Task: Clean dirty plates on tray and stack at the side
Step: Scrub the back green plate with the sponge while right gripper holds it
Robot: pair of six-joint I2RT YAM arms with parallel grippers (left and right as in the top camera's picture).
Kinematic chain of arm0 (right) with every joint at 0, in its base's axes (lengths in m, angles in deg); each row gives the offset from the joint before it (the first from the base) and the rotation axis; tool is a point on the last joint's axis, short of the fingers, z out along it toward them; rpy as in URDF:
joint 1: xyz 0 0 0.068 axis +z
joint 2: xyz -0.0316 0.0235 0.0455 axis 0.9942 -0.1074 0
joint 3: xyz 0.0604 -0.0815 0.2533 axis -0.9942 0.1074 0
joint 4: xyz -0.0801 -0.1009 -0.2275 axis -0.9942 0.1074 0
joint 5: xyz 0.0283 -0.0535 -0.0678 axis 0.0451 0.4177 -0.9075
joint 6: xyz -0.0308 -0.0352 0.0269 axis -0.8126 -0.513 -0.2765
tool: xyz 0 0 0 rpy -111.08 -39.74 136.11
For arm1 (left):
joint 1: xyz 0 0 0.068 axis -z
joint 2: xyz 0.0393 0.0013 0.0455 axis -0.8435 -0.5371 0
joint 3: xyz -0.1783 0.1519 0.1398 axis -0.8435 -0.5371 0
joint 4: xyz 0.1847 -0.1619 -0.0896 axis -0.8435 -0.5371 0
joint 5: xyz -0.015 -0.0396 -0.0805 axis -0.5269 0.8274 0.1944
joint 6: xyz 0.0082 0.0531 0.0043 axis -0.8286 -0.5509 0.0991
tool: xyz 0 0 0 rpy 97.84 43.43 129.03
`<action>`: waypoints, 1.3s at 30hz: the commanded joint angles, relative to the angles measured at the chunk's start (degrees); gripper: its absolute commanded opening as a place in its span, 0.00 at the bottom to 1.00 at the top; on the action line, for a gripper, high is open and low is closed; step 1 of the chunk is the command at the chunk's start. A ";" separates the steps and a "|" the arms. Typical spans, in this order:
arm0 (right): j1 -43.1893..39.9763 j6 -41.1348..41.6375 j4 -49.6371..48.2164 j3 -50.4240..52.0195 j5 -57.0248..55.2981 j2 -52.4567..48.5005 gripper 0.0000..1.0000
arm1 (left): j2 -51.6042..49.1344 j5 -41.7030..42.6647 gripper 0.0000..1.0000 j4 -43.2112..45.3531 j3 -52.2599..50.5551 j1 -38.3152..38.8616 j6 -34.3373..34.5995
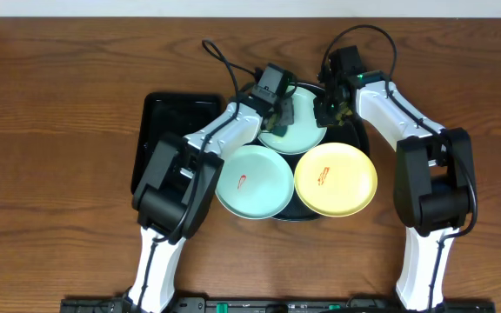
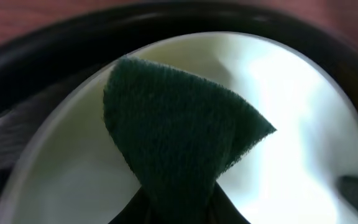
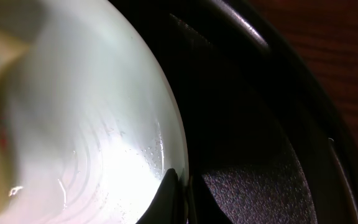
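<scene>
The left pincer (image 1: pixel 283 111) is seen from overhead clamped on a dark green scouring pad (image 1: pixel 286 116) over the rear mint plate (image 1: pixel 296 135). That plate's far edge shows between the two arms, and its right rim is gripped by the closed right pincer (image 1: pixel 330 109). The round black tray (image 1: pixel 365 143) on the worktop (image 1: pixel 59 174) is largely covered, with only slivers of its rim shown. A front mint plate (image 1: pixel 252 181) and a yellow plate (image 1: pixel 336 178), each marked with a red-orange smear, are set at its near side. In the left wrist view the pad is shown as a fuzzy folded wedge against the pale plate, with the fingers cut off below. In the right wrist view the glossy rim is pinched between dark, blurred fingertips (image 3: pixel 168 190).
</scene>
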 commanded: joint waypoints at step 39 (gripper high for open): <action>1.25 -3.54 5.90 1.25 0.07 -0.98 0.01 | -3.65 -0.57 0.08 7.23 -0.87 -2.32 -3.17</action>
